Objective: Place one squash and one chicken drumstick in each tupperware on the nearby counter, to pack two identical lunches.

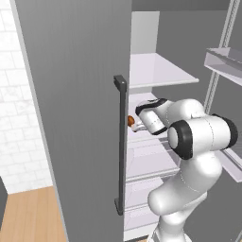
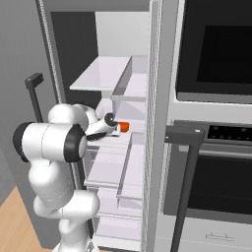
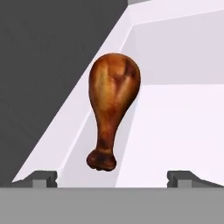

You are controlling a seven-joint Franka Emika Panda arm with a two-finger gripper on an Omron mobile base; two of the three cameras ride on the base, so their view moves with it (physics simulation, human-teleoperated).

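Left base view: my arm reaches into the open fridge past the grey door and its dark handle. The hand is at the middle shelf. Just beyond it, at the door's edge, I see a small orange-brown lump; from here I can't tell which food it is. Upper shelf looks bare. Jaws hidden by the wrist in this view.

Right base view: same reach from the other side. The hand sits level with the middle shelf, and a small orange-red thing lies just past its tip, near the inner fridge wall. Too small to name with certainty. Lower shelves appear white and bare. Oven stands to the right of the fridge, with a dark bar handle in front.

Hand view: a drumstick lies on the white shelf straight ahead of the gripper, plump end far, thin bone end toward me. The two fingertips stand wide apart, one on each side of the bone end, touching nothing. The drumstick rests close beside a raised white ledge on the left; dark fridge wall beyond it.
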